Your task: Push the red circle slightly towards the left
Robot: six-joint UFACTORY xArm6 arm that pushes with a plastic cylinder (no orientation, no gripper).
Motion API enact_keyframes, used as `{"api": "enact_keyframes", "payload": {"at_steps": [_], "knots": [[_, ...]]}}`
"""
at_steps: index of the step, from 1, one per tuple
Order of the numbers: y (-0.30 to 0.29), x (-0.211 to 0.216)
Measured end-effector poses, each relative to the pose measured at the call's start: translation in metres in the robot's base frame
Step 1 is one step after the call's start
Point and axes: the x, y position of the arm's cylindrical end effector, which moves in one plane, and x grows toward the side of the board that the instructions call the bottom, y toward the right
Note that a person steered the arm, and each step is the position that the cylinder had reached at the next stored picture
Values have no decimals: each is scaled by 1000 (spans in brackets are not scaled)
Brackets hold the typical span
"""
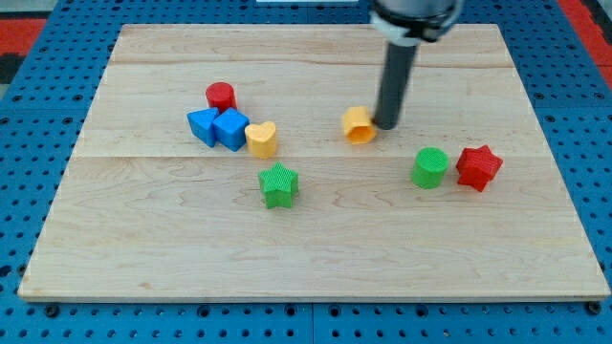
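Note:
The red circle point(221, 96) stands on the wooden board at the view's upper left, touching the top of two blue blocks point(203, 126) point(230, 129). My tip point(387, 124) is far to the view's right of the red circle, right beside the right side of a yellow block point(359, 124) near the board's middle.
A yellow heart point(261, 139) sits just right of the blue blocks. A green star point(278, 184) lies below it. A green circle point(430, 167) and a red star point(478, 167) stand together at the view's right. The wooden board point(143, 248) lies on a blue pegboard.

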Motion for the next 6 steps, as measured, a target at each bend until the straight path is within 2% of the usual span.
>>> {"api": "enact_keyframes", "payload": {"at_steps": [1, 3, 6], "knots": [[-53, -1], [-60, -43], [-270, -55]]}}
